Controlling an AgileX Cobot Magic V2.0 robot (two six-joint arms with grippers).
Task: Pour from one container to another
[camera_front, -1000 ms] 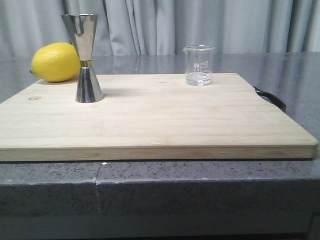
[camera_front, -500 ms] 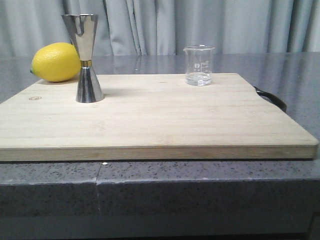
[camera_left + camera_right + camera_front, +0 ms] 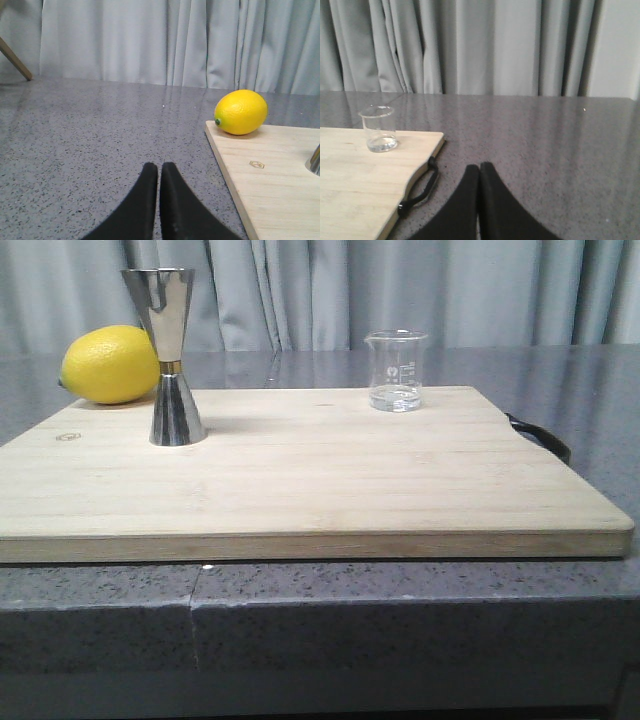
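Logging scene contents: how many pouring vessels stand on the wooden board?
2. The shiny steel hourglass jigger stands upright at the board's far left, beside the lemon; the small clear glass beaker stands far right.

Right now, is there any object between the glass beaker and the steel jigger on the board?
Nothing visible. The beaker and the jigger stand apart on the cutting board, with only bare wood between them. The lemon lies behind the jigger, off that path.
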